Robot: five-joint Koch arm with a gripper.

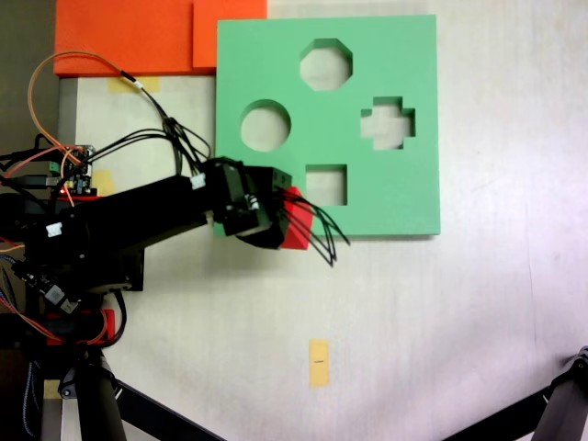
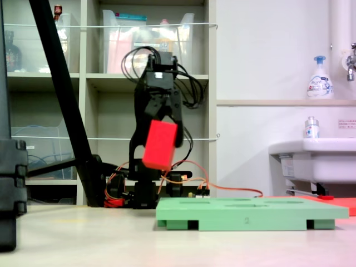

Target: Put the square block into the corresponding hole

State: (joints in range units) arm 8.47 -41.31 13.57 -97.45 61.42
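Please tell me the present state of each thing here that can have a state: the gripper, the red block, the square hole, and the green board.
gripper: shut on the red block, raised above the table.
red block: held in the air, tilted, not yet in any hole.
square hole: empty.
green board: lying flat on the table, all four cutouts empty.

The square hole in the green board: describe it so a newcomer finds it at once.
Find the flat green foam board on the pale table. Of its four cutouts, the square hole lies nearest the gripper holding the red block. Its neighbours are round, octagonal and cross-shaped.
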